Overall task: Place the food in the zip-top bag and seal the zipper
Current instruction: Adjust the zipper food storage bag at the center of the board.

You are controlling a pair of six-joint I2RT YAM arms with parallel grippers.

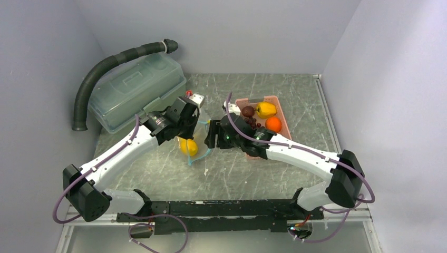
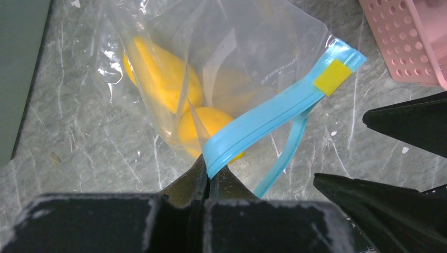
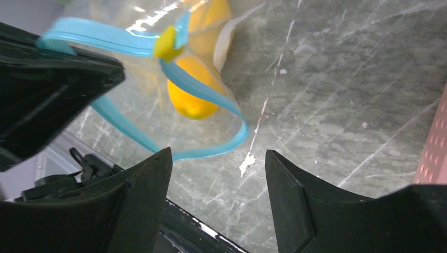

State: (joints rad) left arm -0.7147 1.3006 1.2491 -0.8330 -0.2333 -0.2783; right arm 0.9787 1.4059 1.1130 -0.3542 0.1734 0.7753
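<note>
Above the marbled table [image 1: 295, 100], left fingers [image 2: 184, 184] clamp the zipper [image 2: 263, 118]; right fingers [image 3: 142, 179] stand apart.

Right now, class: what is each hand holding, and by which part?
The left hand pinches the zip-top bag by its zipper; the right hand is open, holding nothing.

One bag [image 2: 253, 47] held two yellow fruits [image 2: 158, 74], maybe a third behind glare. One basket [image 1: 274, 98] held one yellow fruit [image 1: 266, 109], one orange [image 1: 273, 124], one brown ball [image 1: 248, 111], one grape bunch [image 1: 252, 122]. One box [image 1: 134, 89], one hose [image 1: 100, 71].
</note>
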